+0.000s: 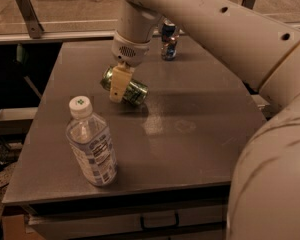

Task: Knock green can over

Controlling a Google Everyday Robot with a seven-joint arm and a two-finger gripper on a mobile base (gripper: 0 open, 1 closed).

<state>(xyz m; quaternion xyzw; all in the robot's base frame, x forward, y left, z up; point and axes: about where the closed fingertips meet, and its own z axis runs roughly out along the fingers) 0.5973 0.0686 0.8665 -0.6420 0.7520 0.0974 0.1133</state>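
The tool [119, 86] hangs over the rear left of the worktop [200, 149], opening at the green can [135, 90]. The can lies almost on its side, at or just above the surface; contact cannot be told. Advisable: finish opening, then draw back, clear of the bottle [92, 146].

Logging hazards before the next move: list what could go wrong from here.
1. The green can lies tipped against the end effector at mid-table. Being round, it may roll off the table.
2. The water bottle stands upright nearby, in front of the can. A further sweep that way might topple it too.
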